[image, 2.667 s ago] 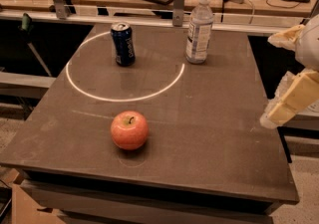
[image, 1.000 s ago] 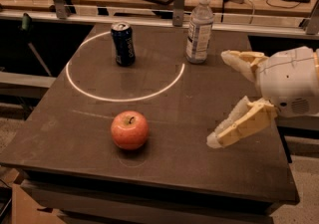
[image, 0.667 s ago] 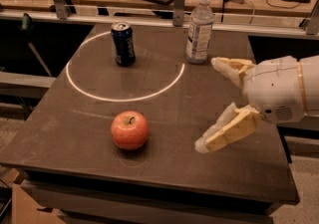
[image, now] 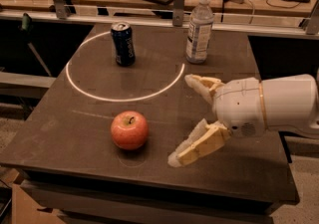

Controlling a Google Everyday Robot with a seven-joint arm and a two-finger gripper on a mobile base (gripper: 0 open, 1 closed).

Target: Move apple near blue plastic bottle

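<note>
From the one camera, the gripper [image: 180, 120], its arm cut off at the right edge, hangs spread wide and empty, seemingly just above the table [image: 75, 118], beside the apple [image: 129, 130] at the front, well apart from the blue plastic bottle [image: 199, 29] at the back.

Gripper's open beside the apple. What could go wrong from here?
1. The apple is round and lies free on the table; the open gripper, to its right, may nudge it into rolling instead of enclosing it.
2. The blue plastic bottle is tall and narrow, so placing the apple close could tip it.
</note>
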